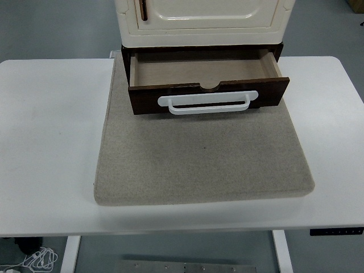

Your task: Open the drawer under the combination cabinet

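Observation:
A cream cabinet [205, 20] stands at the far middle of the table on a grey felt mat [202, 156]. Under it a dark brown drawer [207, 94] is pulled out toward me, showing a bare tan inside [199, 71]. A white bar handle [207, 103] runs across the drawer's front. The cabinet door above has a small brown handle [144, 8] near its left edge and is closed. Neither of my arms or hands shows in the head view.
The white table [51, 142] spreads to both sides of the mat. Its near edge runs along the bottom, with a table leg [282, 250] and a white cable [40, 259] on the floor below.

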`<control>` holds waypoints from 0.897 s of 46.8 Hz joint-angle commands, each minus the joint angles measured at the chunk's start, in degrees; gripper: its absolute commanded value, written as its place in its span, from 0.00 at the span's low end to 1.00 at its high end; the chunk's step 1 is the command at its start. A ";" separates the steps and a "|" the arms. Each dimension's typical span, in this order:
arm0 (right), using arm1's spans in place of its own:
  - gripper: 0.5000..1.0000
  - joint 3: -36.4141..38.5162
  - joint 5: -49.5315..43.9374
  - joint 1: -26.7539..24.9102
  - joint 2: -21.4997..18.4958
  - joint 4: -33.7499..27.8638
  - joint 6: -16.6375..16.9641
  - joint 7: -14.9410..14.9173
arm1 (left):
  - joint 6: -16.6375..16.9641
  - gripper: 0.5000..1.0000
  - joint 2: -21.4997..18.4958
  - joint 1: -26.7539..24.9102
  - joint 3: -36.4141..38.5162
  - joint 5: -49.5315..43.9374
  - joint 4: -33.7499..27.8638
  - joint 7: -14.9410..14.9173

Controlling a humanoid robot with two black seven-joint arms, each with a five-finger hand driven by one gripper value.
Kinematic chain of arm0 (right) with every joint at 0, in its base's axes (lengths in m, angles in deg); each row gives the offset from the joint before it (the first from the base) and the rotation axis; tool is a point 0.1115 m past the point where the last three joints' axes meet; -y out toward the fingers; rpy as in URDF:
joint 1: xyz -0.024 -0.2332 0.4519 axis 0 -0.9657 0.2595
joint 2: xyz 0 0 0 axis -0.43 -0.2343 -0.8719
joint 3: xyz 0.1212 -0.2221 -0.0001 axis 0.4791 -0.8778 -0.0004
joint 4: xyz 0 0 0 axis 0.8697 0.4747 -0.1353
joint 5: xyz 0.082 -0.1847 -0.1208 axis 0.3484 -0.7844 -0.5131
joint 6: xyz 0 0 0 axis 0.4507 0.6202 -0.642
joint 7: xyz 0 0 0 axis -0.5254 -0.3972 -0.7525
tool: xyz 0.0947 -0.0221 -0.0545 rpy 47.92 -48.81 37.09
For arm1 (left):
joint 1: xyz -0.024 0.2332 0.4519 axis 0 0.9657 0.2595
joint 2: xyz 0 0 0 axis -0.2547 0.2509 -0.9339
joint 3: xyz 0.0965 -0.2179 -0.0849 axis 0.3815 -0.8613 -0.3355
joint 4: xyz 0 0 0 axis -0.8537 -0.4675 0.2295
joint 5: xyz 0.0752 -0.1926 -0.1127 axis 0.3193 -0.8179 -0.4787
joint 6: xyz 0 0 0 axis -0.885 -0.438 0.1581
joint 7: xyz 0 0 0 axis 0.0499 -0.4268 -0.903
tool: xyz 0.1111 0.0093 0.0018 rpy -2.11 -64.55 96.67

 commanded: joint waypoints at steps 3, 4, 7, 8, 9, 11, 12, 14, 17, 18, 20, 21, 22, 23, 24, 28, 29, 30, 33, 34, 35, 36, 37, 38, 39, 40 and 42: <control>0.85 -0.03 0.00 -0.09 0.00 0.00 0.00 0.00 | 0.11 1.00 3.17 5.67 -0.03 -2.44 -0.04 0.02; 0.85 -0.03 0.00 -0.09 0.00 0.00 0.00 0.00 | 0.11 1.00 3.78 6.64 -0.03 -2.44 -0.04 0.02; 0.85 -0.03 0.00 -0.18 0.00 0.00 0.00 0.00 | 0.11 1.00 5.37 8.49 -0.30 -2.53 0.31 0.02; 0.85 -0.03 0.00 -0.18 0.00 0.00 0.09 0.00 | 0.02 1.00 5.72 8.93 -0.21 -2.53 0.57 0.02; 0.85 -0.03 0.00 -0.18 0.00 0.00 0.09 -0.09 | 0.02 1.00 6.24 9.37 -0.30 -2.53 0.92 0.02; 0.85 -0.03 0.00 -0.27 0.00 0.00 0.00 0.00 | 0.02 1.00 7.65 10.33 -0.30 -2.53 1.63 0.02; 0.85 -0.03 0.00 -0.35 0.00 0.00 0.09 -0.09 | 0.02 1.00 8.44 10.86 -0.30 -2.62 1.89 0.02; 0.85 -0.12 0.00 -0.53 0.00 0.00 0.09 -0.09 | 0.02 1.00 10.28 11.92 -0.39 -2.62 2.33 0.02; 0.85 -0.12 -0.09 -1.06 0.00 0.00 0.09 0.00 | -0.06 1.00 12.05 13.23 -0.47 -3.14 2.51 0.19; 0.85 -0.12 -0.09 -1.23 0.00 0.00 0.09 0.00 | -0.15 1.00 12.31 13.76 -0.47 -3.49 2.51 0.19; 0.85 -0.12 -0.09 -1.32 0.00 0.00 0.09 0.00 | -0.15 1.00 12.84 14.90 -0.47 -4.63 2.42 0.19; 0.85 -0.12 -0.09 -1.32 0.00 0.00 0.09 0.00 | -0.15 1.00 13.10 15.34 -0.47 -5.42 2.42 0.28; 0.85 -0.12 -0.09 -1.32 0.00 0.00 0.09 -0.09 | -0.24 1.00 13.45 15.78 -0.47 -6.21 2.42 0.45; 0.85 -0.12 -0.09 -1.32 0.00 0.00 0.09 0.00 | -0.24 1.00 13.80 16.14 -0.39 -6.92 2.42 0.54; 0.85 -0.12 -0.09 -1.41 0.00 0.00 0.09 -0.09 | -0.33 1.00 14.33 16.49 -0.39 -7.62 2.42 0.54; 0.85 -0.12 -0.18 -1.50 0.00 0.00 0.09 0.00 | -1.55 1.00 16.26 17.98 -0.39 -8.68 2.42 0.63; 0.85 -0.12 -0.18 -1.59 0.00 0.00 0.09 0.00 | -2.08 1.00 16.62 18.42 -0.39 -8.68 2.42 0.72; 0.85 -0.12 -0.18 -1.67 0.00 0.00 0.09 -0.09 | -2.61 1.00 16.97 18.77 -0.47 -8.68 2.42 0.81; 0.85 -0.12 -0.18 -1.94 0.00 0.00 0.17 -0.09 | -4.36 1.00 17.85 20.27 -0.47 -8.77 2.42 1.16; 0.85 -0.12 -0.18 -2.02 0.00 0.00 0.35 -0.09 | -5.07 1.00 18.03 20.79 -0.56 -8.95 2.42 1.33; 0.85 -0.12 -0.18 -2.11 0.00 0.00 0.44 -0.09 | -5.68 1.00 18.20 21.32 -0.91 -9.21 2.51 1.51; 0.85 -0.12 -0.18 -2.11 0.00 0.00 0.44 0.00 | -6.21 1.00 18.38 21.85 -1.26 -9.56 2.51 1.51; 0.85 -0.12 -0.18 -2.11 0.00 0.00 0.52 0.00 | -6.83 1.00 18.47 22.46 -1.70 -9.91 2.51 1.60; 0.85 -0.12 -0.18 -2.11 0.00 0.08 0.61 0.00 | -7.44 1.00 18.64 23.08 -2.23 -10.17 2.51 1.77; 0.85 -0.12 -0.18 -2.20 0.00 0.09 0.70 -0.09 | -7.97 1.00 18.64 23.78 -2.58 -10.35 2.51 2.04; 0.85 -0.12 -0.18 -2.11 0.00 0.09 0.70 0.00 | -8.50 1.00 18.73 24.48 -3.02 -10.44 2.51 2.30; 0.85 -0.03 -0.18 -2.20 0.00 0.17 0.70 0.00 | -9.29 1.00 18.99 25.71 -3.55 -10.44 2.51 2.83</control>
